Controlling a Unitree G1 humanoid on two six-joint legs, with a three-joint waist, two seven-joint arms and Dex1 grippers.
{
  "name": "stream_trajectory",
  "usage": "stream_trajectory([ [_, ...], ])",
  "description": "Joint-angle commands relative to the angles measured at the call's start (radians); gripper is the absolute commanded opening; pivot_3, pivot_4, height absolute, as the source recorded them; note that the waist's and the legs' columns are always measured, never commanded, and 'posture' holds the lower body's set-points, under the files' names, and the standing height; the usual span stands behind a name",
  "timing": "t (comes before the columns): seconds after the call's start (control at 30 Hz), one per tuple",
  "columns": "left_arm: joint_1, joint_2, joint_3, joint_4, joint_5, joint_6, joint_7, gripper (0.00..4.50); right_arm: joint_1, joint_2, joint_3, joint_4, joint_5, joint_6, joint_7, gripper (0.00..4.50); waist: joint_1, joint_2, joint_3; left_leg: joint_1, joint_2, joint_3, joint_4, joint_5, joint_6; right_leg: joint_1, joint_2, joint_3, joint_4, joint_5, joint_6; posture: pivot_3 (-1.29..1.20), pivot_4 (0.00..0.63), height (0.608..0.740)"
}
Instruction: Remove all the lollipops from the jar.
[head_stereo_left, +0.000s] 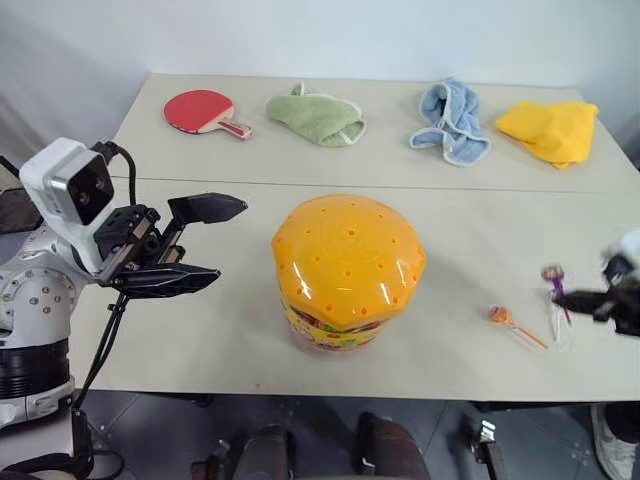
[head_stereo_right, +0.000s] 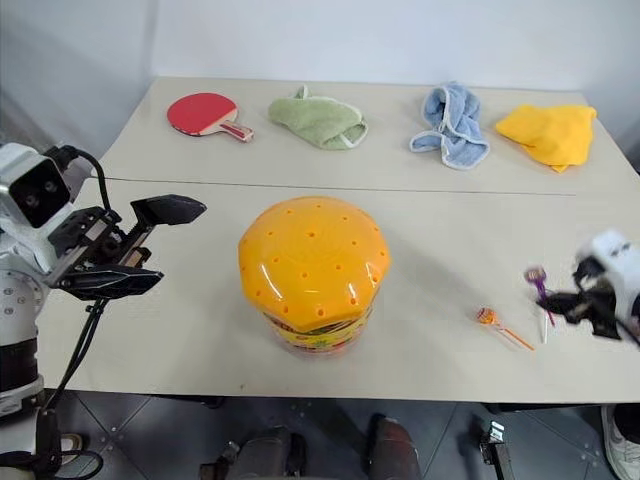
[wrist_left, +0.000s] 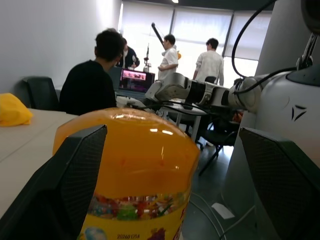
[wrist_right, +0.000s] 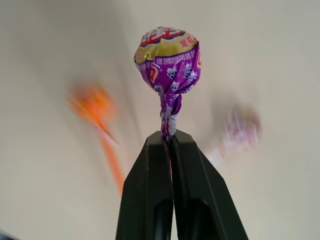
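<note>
The jar (head_stereo_left: 348, 268), a big burger-shaped tub with a glossy orange dome, stands at the middle of the table's front half. To its left my left gripper (head_stereo_left: 228, 240) hovers open and empty, apart from the jar and pointing at it. Near the table's right edge my right gripper (wrist_right: 170, 136) is shut on the stick of a purple-wrapped lollipop (wrist_right: 168, 57), just above the tabletop. An orange-stick lollipop (head_stereo_left: 500, 316) lies on the table between the jar and that gripper. Another lollipop, a pink blur (wrist_right: 242, 127), lies beside it.
Along the table's far side lie a red paddle (head_stereo_left: 205, 110), a green cloth (head_stereo_left: 318, 118), a blue cloth (head_stereo_left: 450, 122) and a yellow cloth (head_stereo_left: 550, 130). Several people (wrist_left: 90, 85) sit and stand at desks beyond the table.
</note>
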Motion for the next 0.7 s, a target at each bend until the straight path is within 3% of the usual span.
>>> stream_trajectory([
  [0.03,-0.006,-0.005,0.010,-0.001,0.024,-0.035,-0.009,4.50,-0.022,0.062,-0.008,0.022,-0.025,-0.090,0.012,0.48,-0.003,0.001,0.000,0.000,0.000,0.000,0.000,0.000,0.000,0.000,0.000,0.000,0.000,0.000,0.000,0.00,0.150,0.740],
  [0.1,0.007,-0.008,0.021,0.003,0.036,-0.050,-0.005,4.50,-0.014,0.083,-0.028,0.027,-0.034,-0.150,0.050,0.94,-0.007,0.003,0.001,0.000,0.000,0.000,-0.001,0.000,0.000,-0.001,0.000,0.000,0.001,0.000,0.000,0.00,0.150,0.740],
  [0.23,0.038,0.002,0.044,0.031,0.100,-0.108,0.022,4.50,0.015,0.128,-0.135,0.047,0.005,-0.313,0.180,2.33,-0.004,0.003,0.001,0.000,0.000,0.000,-0.001,0.000,0.000,-0.001,0.000,0.000,0.001,0.000,0.000,0.00,0.150,0.740],
  [0.33,0.066,0.018,0.053,0.089,0.222,-0.200,0.077,4.50,-0.014,0.205,-0.231,0.033,0.091,-0.466,0.322,3.36,0.000,0.003,0.001,0.000,0.000,0.000,-0.001,0.000,0.000,0.000,0.000,0.000,0.000,0.000,0.000,0.00,0.150,0.740],
  [0.43,0.121,0.031,0.085,0.163,0.349,-0.331,0.129,4.50,-0.112,0.275,-0.258,-0.028,0.176,-0.527,0.350,4.38,-0.005,0.003,0.001,0.002,0.000,0.000,-0.001,0.000,0.000,0.001,0.001,0.000,-0.001,0.000,0.000,0.00,0.150,0.740],
  [0.53,0.185,0.020,0.113,0.188,0.417,-0.395,0.193,4.50,-0.153,0.290,-0.172,-0.123,0.199,-0.509,0.376,4.48,-0.009,0.003,0.001,0.002,0.001,0.001,-0.001,0.000,0.000,0.000,0.001,0.001,0.001,0.000,0.000,0.00,0.150,0.740],
  [0.7,0.287,-0.034,0.117,0.177,0.498,-0.494,0.286,4.50,-0.186,0.391,0.025,-0.158,0.075,-0.655,0.383,4.48,-0.009,0.001,0.001,0.003,0.002,-0.001,-0.002,-0.001,-0.001,0.000,0.001,-0.001,0.003,0.000,0.000,0.00,0.150,0.740],
])
